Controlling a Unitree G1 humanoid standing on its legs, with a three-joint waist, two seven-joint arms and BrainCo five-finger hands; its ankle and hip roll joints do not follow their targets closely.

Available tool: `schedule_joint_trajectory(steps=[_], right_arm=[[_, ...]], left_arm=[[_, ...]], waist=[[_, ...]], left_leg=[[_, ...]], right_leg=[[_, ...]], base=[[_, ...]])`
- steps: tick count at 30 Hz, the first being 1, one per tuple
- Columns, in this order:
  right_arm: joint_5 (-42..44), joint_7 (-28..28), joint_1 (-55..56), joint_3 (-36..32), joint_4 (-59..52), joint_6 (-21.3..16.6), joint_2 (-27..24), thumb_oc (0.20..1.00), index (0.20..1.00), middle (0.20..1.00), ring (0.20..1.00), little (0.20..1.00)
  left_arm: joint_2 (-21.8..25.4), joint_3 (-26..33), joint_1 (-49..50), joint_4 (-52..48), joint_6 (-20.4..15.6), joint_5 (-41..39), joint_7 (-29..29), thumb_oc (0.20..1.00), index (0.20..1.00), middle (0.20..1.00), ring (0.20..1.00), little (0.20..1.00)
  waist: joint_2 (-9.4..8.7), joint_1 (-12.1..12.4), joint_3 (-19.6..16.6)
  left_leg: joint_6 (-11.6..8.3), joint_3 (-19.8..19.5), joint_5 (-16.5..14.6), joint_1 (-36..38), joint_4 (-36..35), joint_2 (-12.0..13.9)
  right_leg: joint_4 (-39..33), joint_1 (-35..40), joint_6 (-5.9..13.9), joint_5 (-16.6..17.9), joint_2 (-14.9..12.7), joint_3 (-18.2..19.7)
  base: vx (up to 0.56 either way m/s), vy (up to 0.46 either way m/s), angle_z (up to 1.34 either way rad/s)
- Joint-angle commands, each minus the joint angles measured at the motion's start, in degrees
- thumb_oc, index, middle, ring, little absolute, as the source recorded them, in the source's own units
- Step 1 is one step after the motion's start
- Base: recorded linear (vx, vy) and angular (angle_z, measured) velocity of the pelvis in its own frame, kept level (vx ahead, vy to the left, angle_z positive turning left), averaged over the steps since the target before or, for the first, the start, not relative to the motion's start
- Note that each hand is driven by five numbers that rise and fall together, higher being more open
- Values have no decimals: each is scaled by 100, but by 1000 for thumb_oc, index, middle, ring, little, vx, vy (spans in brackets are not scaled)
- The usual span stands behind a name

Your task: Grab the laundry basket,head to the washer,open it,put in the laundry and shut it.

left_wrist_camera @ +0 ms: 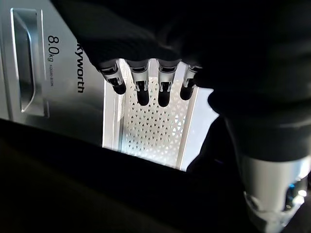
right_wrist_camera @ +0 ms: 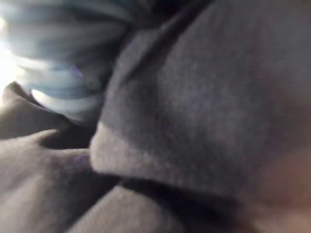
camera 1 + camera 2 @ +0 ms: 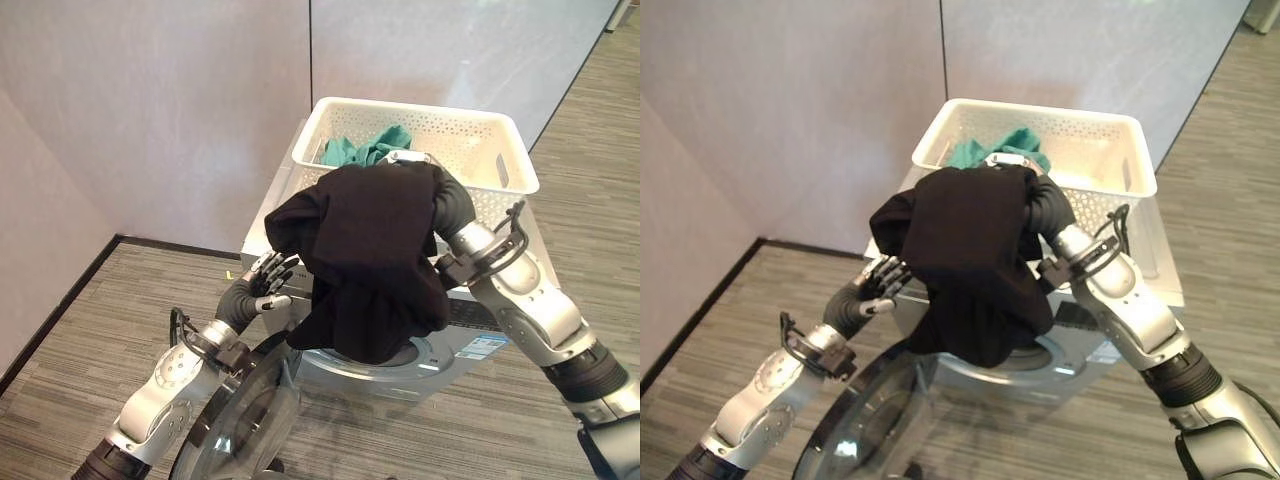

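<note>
A silver washing machine (image 3: 480,345) stands on the grey wood-grain floor (image 3: 100,330) at centre frame, carrying a white perforated laundry basket (image 3: 470,135) on top.

Right hand (image 3: 420,175) buried under the black garment (image 3: 365,255) — fingers cannot be read. Same cloth covers most of the washer's drum opening (image 3: 415,355). Washer door (image 3: 240,420) cut off by the frame's lower edge. Green laundry (image 3: 368,150) partly hidden behind the garment.

One white laundry basket (image 3: 470,150), one washer (image 3: 480,345) with one open round door (image 3: 245,415), two garments, one black (image 3: 365,260) and one teal (image 3: 365,150), and two robot hands, of which one (image 3: 268,280) was visible, were counted.
</note>
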Motion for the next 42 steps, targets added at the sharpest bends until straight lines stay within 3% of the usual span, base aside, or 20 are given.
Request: schedule_joint_trajectory(steps=[1,8,14,23,27,32,36,42], right_arm=[[77,-193,-667,5,-121,-200,35,200,200,200,200,200],[-42,-221,-718,18,42,-151,318,200,200,200,200,200],[1,-222,-800,18,230,-261,380,200,200,200,200,200],[39,-282,-1120,199,757,-292,429,200,200,200,200,200],[85,-365,-1485,336,1111,-290,440,200,200,200,200,200],[172,-422,-1787,461,1383,-261,581,200,200,200,200,200],[208,-499,-1835,557,1363,-225,858,200,200,200,200,200],[217,-553,-1847,597,1456,-183,1148,200,200,200,200,200]], left_arm=[[203,-143,-511,46,-160,-41,84,1000,1000,1000,1000,1000],[34,-536,-1167,279,-105,711,79,1000,1000,1000,1000,1000],[152,-679,-1838,242,-543,1753,111,1000,1000,1000,1000,1000],[493,-944,-1919,62,-762,3005,57,1000,1000,1000,1000,1000],[512,-1028,-1781,18,-745,3196,-7,1000,1000,1000,1000,1000],[316,-1141,-1694,54,-648,3169,-62,1000,1000,1000,1000,1000],[-161,-1379,-2183,565,-568,3422,112,1000,1000,1000,1000,1000],[-425,-1451,-2439,857,-539,3610,186,1000,1000,1000,1000,1000]], waist=[[-165,-147,-245],[-193,-124,-233],[-220,-92,-192],[-252,0,-178],[-290,48,-142],[-325,69,-128],[-353,6,-104],[-359,-9,-89]], left_leg=[[103,379,85,7,-68,70],[91,299,79,-3,-64,59],[21,288,101,-71,-54,35],[-14,278,97,-98,-74,33],[-21,304,93,-94,-78,48],[-19,340,91,-93,-79,70],[-9,353,90,-104,-88,69],[6,395,73,-86,-90,80]], right_leg=[[289,275,-239,-782,-33,35],[345,292,-245,-814,-38,-56],[371,289,-235,-827,-54,-178],[330,314,-201,-800,-71,-287],[317,299,-187,-781,-67,-278],[312,277,-192,-777,-50,-258],[336,233,-206,-792,-27,-207],[352,202,-208,-788,-34,-172]], base=[[1,-9,14],[3,-6,7],[3,-8,10],[11,-5,6],[0,-1,2],[0,0,0],[0,0,0],[0,0,0]])
